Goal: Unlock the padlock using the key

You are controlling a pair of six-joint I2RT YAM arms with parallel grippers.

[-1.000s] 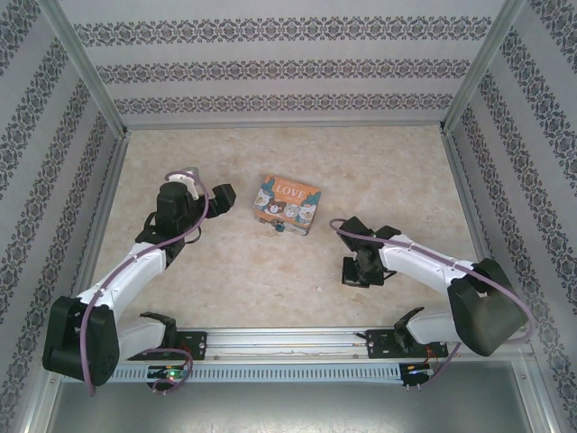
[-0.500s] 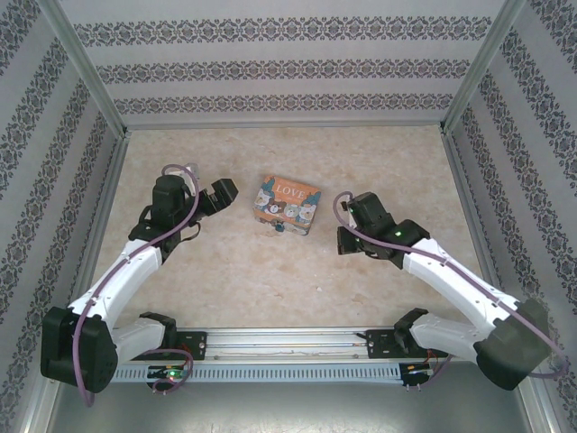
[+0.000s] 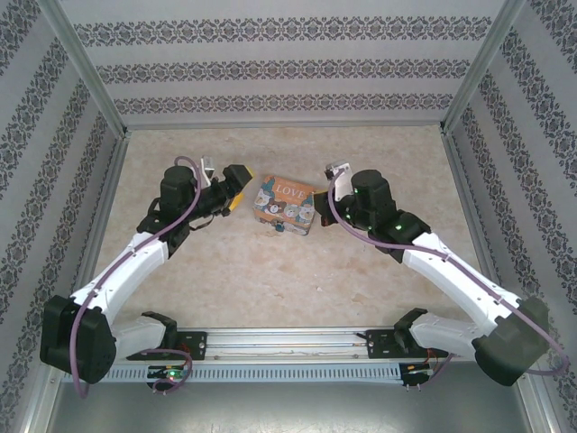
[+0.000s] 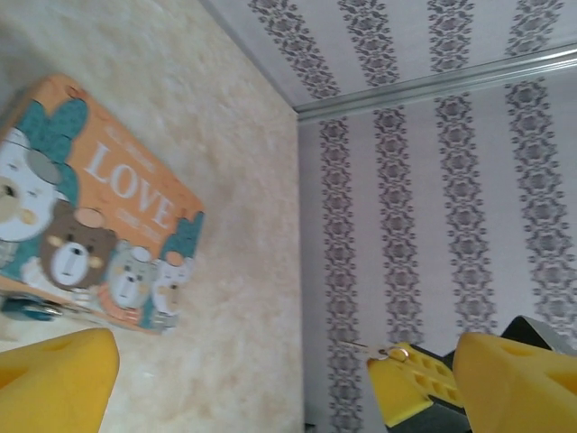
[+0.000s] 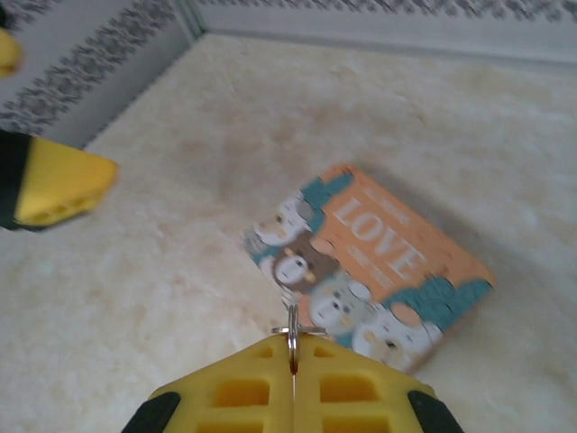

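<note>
Bright, diffuse light falls evenly from above. The LOVE box (image 5: 379, 262) casts only a faint, soft-edged shadow on the pale table (image 5: 135, 271). Both wrist views look soft, their near yellow fingers (image 4: 54, 383) blurred.

"love" in white on the cartoon box (image 3: 287, 204)

The box (image 3: 287, 205) has an orange lid with white "LOVE" lettering, teal patches and cartoon bears (brown, grey, white). The table (image 3: 270, 271) is cream, faintly marbled. The walls (image 3: 270, 63) are pale grey with dark floral stripes. The right gripper (image 5: 293, 356) is yellow with black behind, and its key ring (image 5: 293, 334) is silver.
</note>
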